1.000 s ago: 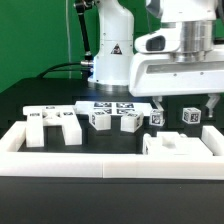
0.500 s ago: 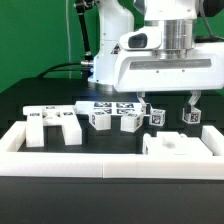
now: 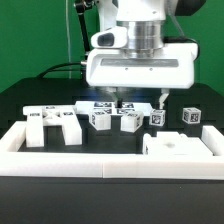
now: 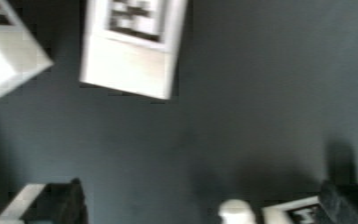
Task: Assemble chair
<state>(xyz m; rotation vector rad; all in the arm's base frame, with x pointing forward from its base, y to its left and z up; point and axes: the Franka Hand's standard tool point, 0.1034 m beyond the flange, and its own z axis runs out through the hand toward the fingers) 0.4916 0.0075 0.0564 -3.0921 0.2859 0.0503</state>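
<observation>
**Exterior view.** The arm's two-finger gripper (image 3: 139, 102) is shifting from the exterior view's right toward the centre. It is now hanging over the near edge of the thin flat white marker board (image 3: 105, 104), jaws spread wide and grasping nothing. This shift suggests the arm is lining up on a part below it, so the work is judged to be at an early pick step. The small white plastic chair (image 3: 100, 119) is lying unassembled in loose tagged parts. Four small white cubes, one of them (image 3: 130, 121) under the gripper, are sitting just beside the marker board. A larger white notched block (image 3: 52, 126) is lying toward the exterior view's left of the marker board. A white seat slab (image 3: 176, 146) is resting apart from the marker board, toward the exterior view's right. A fingertip is hiding a small part of the marker board.

**Wrist view.** One dark fingertip (image 4: 51, 203) is showing at the frame edge, and the other is showing at the opposite bottom corner. A white tagged slab (image 4: 131, 45) is lying on the black table (image 4: 211, 120). Blur is making it impossible to tell whether it belongs to the chair. A tagged corner (image 4: 311, 212) is being cropped by the frame edge.
</observation>
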